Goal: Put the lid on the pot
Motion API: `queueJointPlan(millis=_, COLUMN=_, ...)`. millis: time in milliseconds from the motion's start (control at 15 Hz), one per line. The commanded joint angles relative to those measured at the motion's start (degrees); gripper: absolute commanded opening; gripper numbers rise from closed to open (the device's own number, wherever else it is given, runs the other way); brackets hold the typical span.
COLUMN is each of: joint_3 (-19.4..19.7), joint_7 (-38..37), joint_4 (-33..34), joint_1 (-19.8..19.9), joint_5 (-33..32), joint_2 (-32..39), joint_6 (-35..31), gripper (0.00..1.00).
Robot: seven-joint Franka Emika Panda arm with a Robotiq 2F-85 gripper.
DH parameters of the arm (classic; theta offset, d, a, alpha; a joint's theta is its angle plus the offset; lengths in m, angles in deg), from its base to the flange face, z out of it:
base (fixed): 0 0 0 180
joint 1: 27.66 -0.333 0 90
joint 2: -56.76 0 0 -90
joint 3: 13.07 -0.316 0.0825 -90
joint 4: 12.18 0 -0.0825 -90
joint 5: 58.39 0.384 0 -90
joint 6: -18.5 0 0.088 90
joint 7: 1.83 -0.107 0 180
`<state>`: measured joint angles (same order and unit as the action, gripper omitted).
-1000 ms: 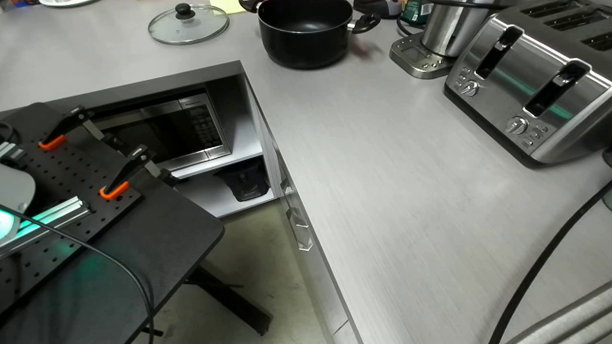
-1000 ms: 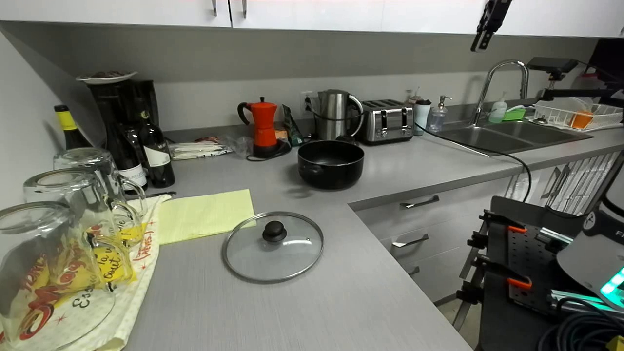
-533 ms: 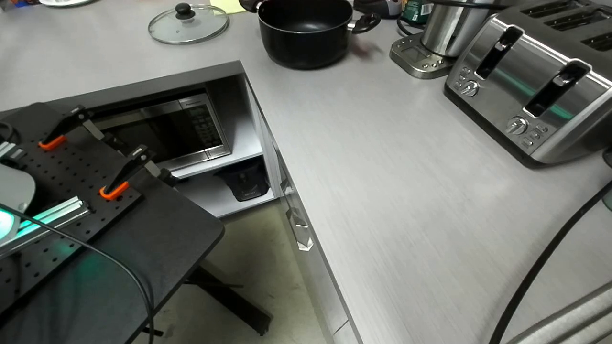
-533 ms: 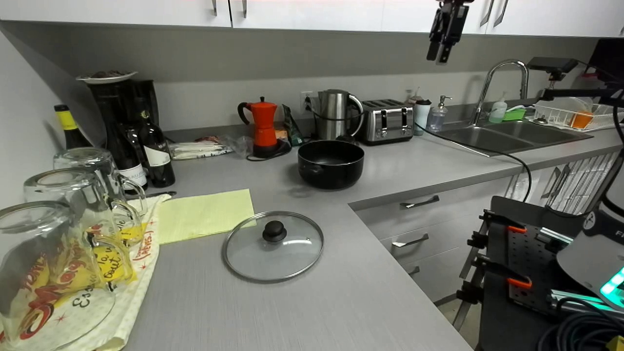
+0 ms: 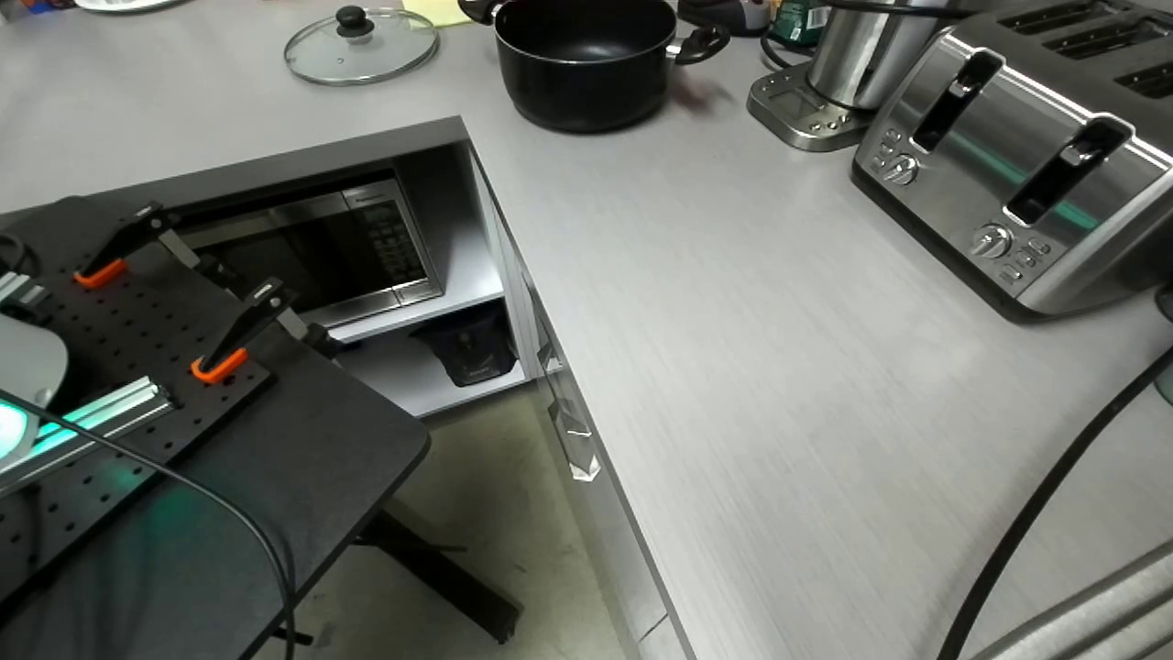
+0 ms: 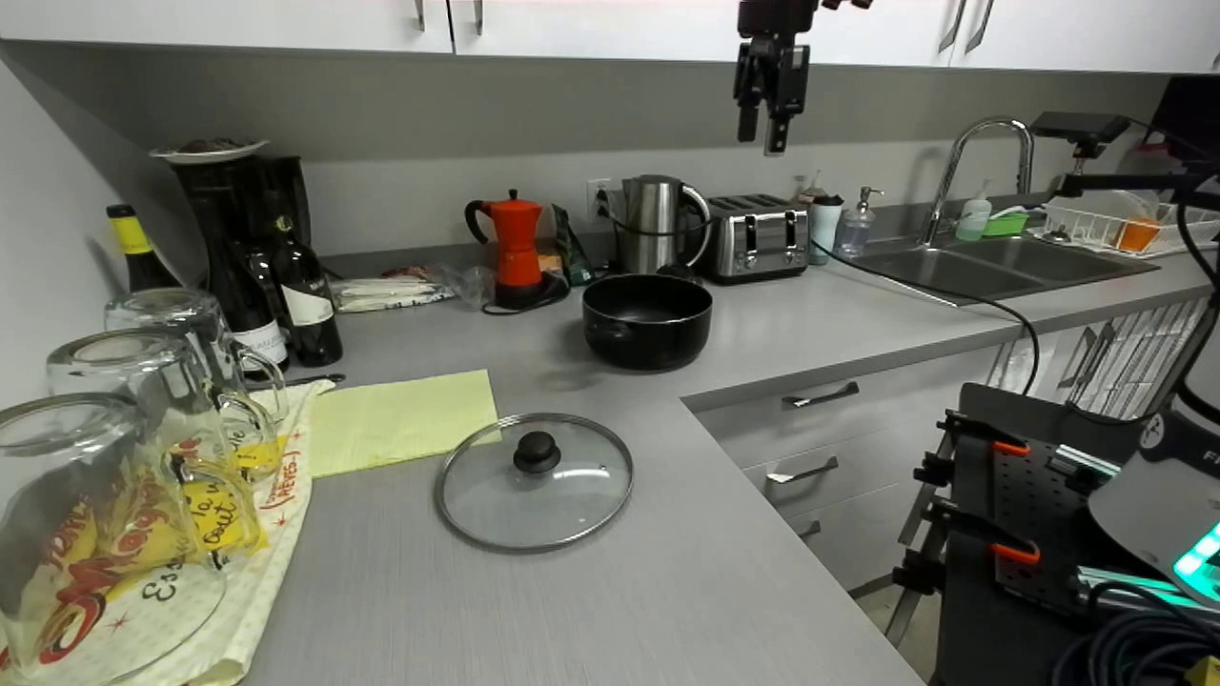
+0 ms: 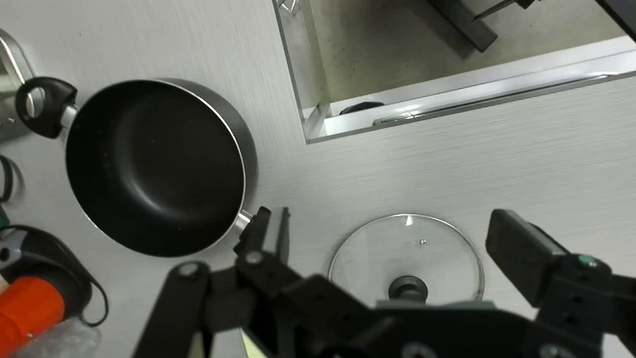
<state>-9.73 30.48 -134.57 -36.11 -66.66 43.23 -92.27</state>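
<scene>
The lid (image 6: pixel 572 486), clear glass with a metal rim and dark knob, lies flat on the counter, knob up. It also shows in an exterior view (image 5: pixel 394 50) and the wrist view (image 7: pixel 377 258), its near part hidden by the gripper body. The black pot (image 6: pixel 648 333) stands uncovered beside it and also shows in an exterior view (image 5: pixel 586 87) and the wrist view (image 7: pixel 159 164). My gripper (image 6: pixel 762 143) hangs high above the counter, fingers down. In the wrist view my gripper (image 7: pixel 390 219) is wide open and empty, with the lid far below between the fingers.
A yellow cloth (image 6: pixel 400 419) lies by the lid, with glass mugs (image 6: pixel 133 457) farther left. The red moka pot (image 6: pixel 518 248), steel kettle (image 6: pixel 653 224) and toaster (image 6: pixel 758 238) stand behind the pot. The counter's inner corner (image 5: pixel 461 124) drops to a microwave shelf.
In an exterior view my gripper has moved left and somewhat lower, from above the sink side towards the pot. The lid and pot have not moved.
</scene>
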Motion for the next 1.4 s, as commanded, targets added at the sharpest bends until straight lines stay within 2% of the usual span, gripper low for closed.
queueJointPlan(millis=0, joint_3=-3.5, joint_7=3.4, joint_4=9.6, joint_1=0.1, joint_5=-1.3, joint_2=10.1, joint_6=2.4, gripper=1.00)
queueJointPlan(millis=333, joint_3=-8.4, joint_7=4.7, joint_4=18.2, joint_1=-0.1, joint_5=-5.6, joint_2=21.2, joint_6=3.5, gripper=1.00)
queueJointPlan(millis=667, joint_3=-11.6, joint_7=6.0, joint_4=25.0, joint_1=-1.1, joint_5=-10.5, joint_2=30.9, joint_6=4.4, gripper=1.00)
queueJointPlan(millis=1333, joint_3=-12.9, joint_7=6.6, joint_4=36.1, joint_1=-5.0, joint_5=-16.8, joint_2=46.9, joint_6=3.5, gripper=1.00)
